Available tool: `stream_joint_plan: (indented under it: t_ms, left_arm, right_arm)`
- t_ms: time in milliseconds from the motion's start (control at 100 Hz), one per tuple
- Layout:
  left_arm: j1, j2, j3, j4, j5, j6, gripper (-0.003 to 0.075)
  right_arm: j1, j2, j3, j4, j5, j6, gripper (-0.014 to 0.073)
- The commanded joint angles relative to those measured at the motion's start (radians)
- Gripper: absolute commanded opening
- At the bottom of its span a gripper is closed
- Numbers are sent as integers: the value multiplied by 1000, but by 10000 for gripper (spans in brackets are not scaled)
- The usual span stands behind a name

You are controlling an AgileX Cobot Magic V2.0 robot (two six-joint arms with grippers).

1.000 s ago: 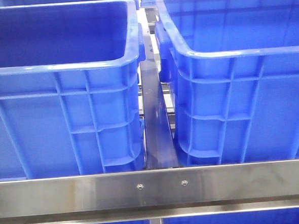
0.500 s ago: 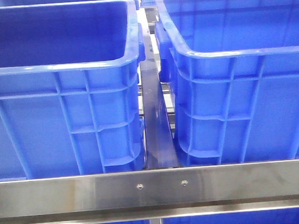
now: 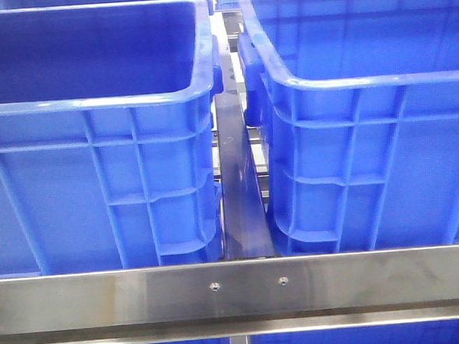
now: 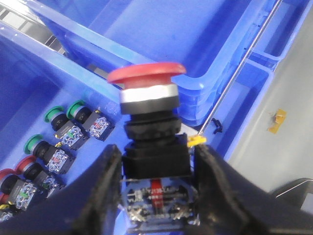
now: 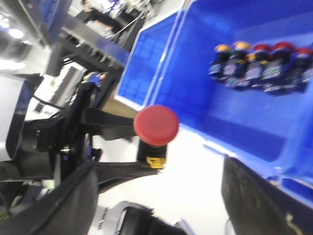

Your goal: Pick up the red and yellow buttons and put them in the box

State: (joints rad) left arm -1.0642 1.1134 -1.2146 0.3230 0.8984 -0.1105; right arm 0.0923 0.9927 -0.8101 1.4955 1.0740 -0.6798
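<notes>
A red mushroom-capped button (image 4: 146, 73) stands upright on its black body, clamped between the jaws.

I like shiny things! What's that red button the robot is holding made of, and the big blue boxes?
The red button has a matte, plastic-looking cap on a bright ring, probably metal, and a black, likely plastic body. The blue crates look like glossy moulded plastic, with ribs and soft highlights.

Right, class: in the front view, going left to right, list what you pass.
Left crate → steel rail in the gap → right crate.
</notes>
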Motion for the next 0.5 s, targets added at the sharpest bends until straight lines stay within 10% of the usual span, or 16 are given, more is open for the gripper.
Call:
stream_joint_plan:
  t_ms: [0, 490]
  left_arm:
    - [-7, -22, -26, 9, -67, 0, -19]
    - [-7, -22, -26, 9, -67, 0, -19]
  right_arm:
    - [53, 25, -31, 119, 12, -50, 549]
    - [268, 217, -140, 179, -53, -126, 549]
